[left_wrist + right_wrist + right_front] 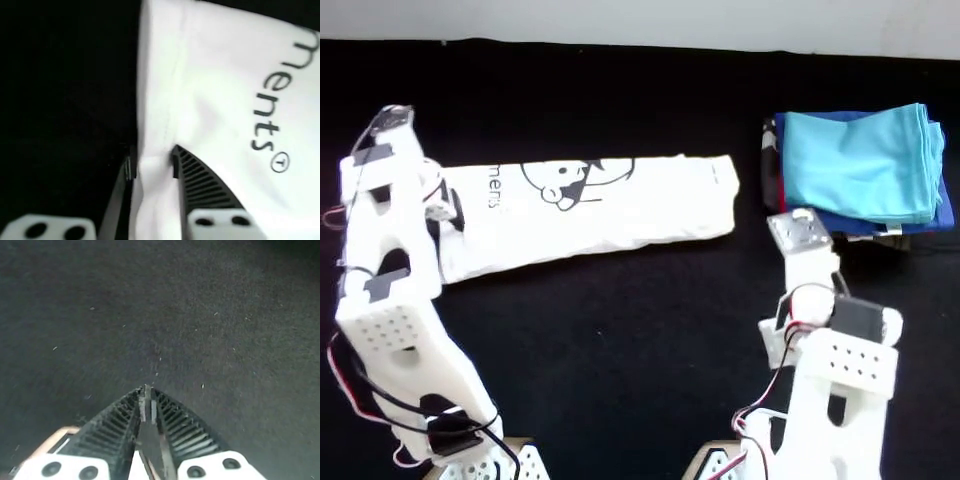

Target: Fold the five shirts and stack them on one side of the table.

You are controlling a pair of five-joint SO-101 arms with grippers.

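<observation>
Left tool is clamped on the left end of the white shirt, which lies as a long strip across the surface. Right tool is pinched together. The stack sits in the far right corner.

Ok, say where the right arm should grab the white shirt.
I'd grip the white shirt at its free end nearest the folded stack, coming from that side: it lies as a long flat strip, and the left gripper pinches the other end.
</observation>
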